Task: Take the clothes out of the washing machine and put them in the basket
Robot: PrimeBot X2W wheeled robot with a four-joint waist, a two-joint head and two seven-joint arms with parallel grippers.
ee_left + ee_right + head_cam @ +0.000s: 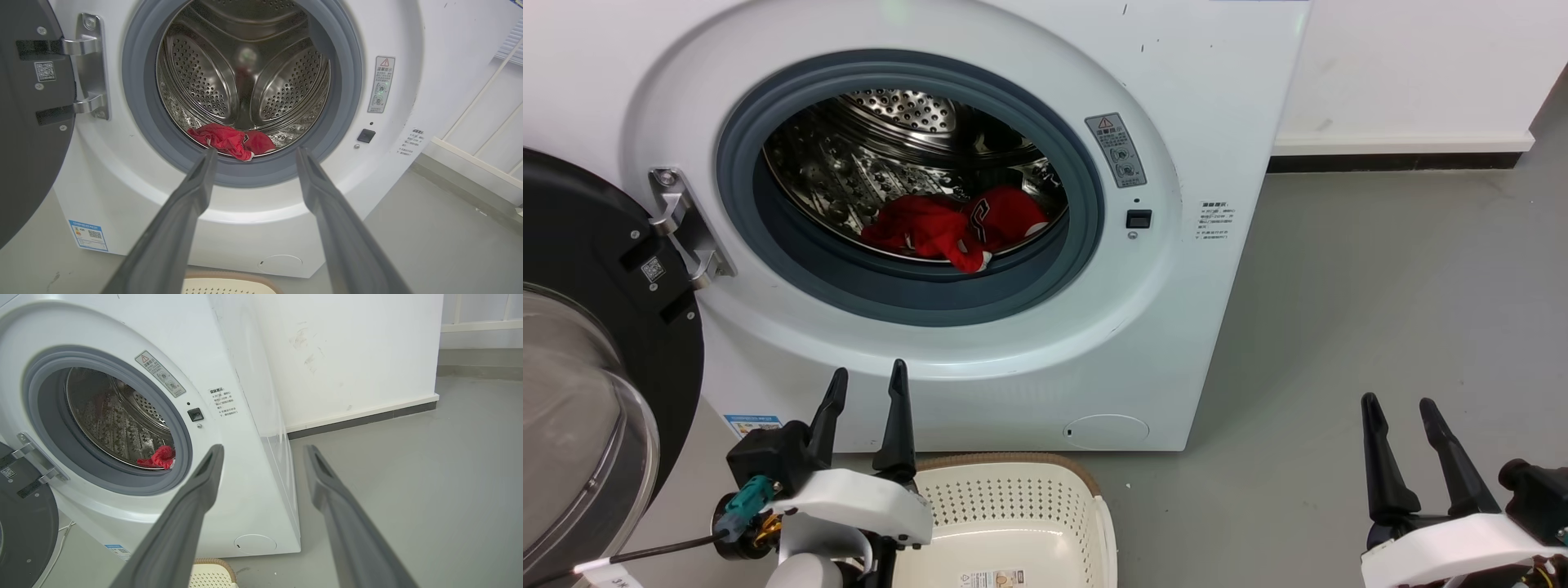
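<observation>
The clothes (952,229) lay in a crumpled red heap on the bottom of the steel drum (890,139), toward its front, with one fold drooping over the drum's lip toward the grey door ring (1086,188). How many garments the heap held could not be told. The washing machine (1225,122) stood with its round door (580,269) swung wide to the robot's left, so the mouth was free to enter. The basket (1013,461) sat on the floor (1380,286) just before the foot of the machine, below the opening. The part of it in view showed cream plastic and a label, with no red cloth. The left jaws were spread apart and held nothing, their fingers (898,408) pointing up at the machine's front under the opening, beside the basket's left corner. The right jaws were likewise parted and held nothing, their fingers (1380,457) over the floor, to the right of the machine. By my reading the task stood at its very start: the door was open, nothing was grasped or in the basket, and every garment was yet to be fetched out and dropped in.
</observation>
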